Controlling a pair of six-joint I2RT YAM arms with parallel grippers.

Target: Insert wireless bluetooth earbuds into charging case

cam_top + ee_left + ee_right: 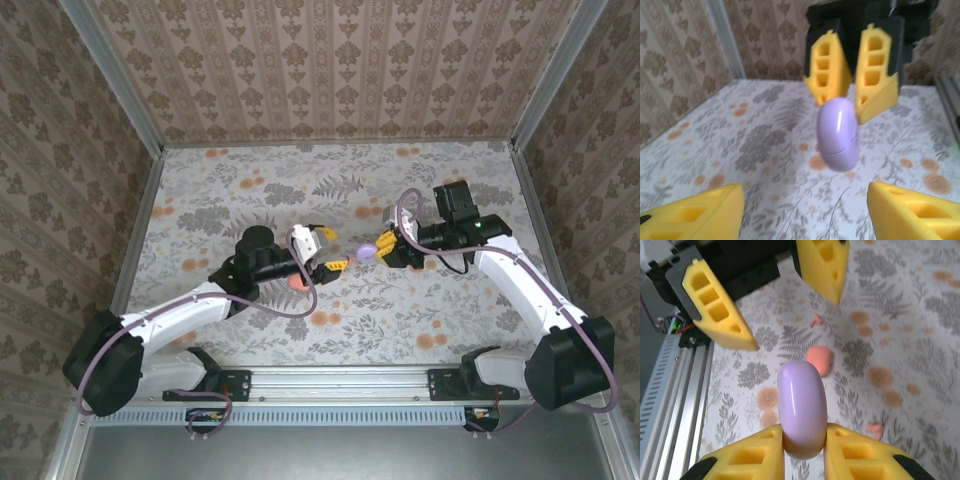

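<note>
the right gripper (802,455) is clenched on a purple disc (801,400), holding it up off the flowered bench (450,190). the left gripper (805,212) faces it, released, jaws apart with nothing between them. the coral charging case (819,359) lies on the bench below. one earbud (816,320) and the other earbud (875,428) lie loose on the bench, apart from the case.

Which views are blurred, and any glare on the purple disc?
Left wrist: soft all over, thin glare streak on the purple disc. Right wrist: disc fairly crisp with a similar streak, the case beyond it slightly soft. Top external: evenly lit, sharp.
</note>
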